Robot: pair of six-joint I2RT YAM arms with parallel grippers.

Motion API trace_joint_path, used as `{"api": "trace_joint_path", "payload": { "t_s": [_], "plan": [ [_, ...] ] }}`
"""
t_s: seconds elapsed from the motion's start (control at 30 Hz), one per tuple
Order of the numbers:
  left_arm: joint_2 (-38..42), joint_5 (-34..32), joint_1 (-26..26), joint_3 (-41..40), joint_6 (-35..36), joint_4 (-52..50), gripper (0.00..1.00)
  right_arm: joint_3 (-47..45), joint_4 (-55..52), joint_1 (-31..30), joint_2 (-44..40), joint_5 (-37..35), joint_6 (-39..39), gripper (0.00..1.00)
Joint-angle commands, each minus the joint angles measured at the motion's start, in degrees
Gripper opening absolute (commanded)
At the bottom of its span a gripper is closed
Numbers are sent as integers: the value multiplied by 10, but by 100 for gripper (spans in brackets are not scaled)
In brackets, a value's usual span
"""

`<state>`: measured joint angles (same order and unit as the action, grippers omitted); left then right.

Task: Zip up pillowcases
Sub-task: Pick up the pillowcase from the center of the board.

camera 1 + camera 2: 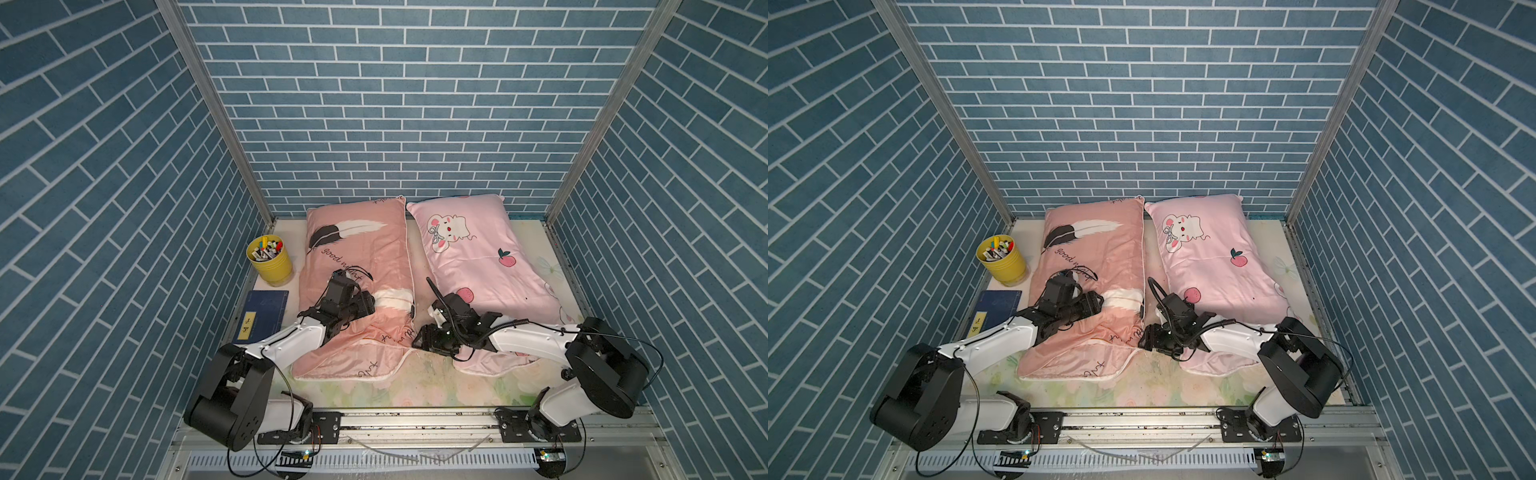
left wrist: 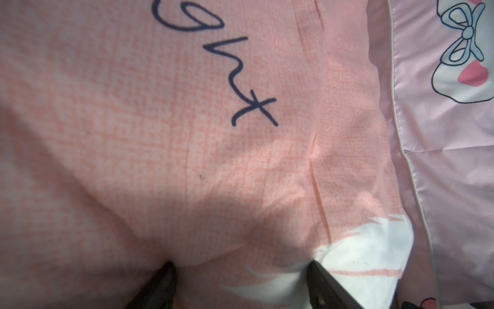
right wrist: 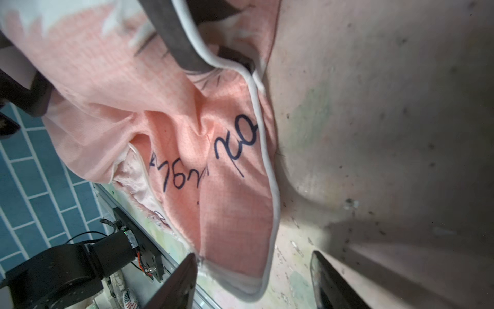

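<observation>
Blue brick-pattern walls (image 1: pixel 415 104) enclose three sides.
Bench (image 1: pixel 436 386): floral cover, carries all items.
Salmon pillowcase (image 1: pixel 357 249): left of centre, long axis front to back, near end rumpled. In the right wrist view its edge gapes on white lining, apparently unzipped there.
Pink pillowcase (image 1: pixel 478 257): just beside it on the right, near end under the right arm.
Left claw (image 2: pixel 239 264): released, fingers spread, pressed onto the salmon pillowcase near its white feather print.
Right claw (image 3: pixel 253 255): released, fingers apart, the salmon pillowcase's piped near corner lying between them.
Book (image 1: pixel 262 316): blue, flat, at the bench's left edge.
Cup (image 1: pixel 270 262): yellow, holding markers, behind the book.
</observation>
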<state>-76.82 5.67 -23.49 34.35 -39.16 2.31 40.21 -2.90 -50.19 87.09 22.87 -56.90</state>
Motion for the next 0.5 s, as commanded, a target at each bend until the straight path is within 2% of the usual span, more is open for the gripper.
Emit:
{"api": "trace_joint_path", "payload": {
  "t_s": [0.0,0.27,0.47],
  "plan": [
    [3,15,0,-11,-9,-4,77,-23,63,-6,3,-12,-72,64],
    [22,16,1,-16,-18,-9,77,-48,104,-15,0,-37,-117,53],
    [42,-5,0,-27,-27,-11,77,-52,122,-24,2,-41,-138,52]
  ]
}}
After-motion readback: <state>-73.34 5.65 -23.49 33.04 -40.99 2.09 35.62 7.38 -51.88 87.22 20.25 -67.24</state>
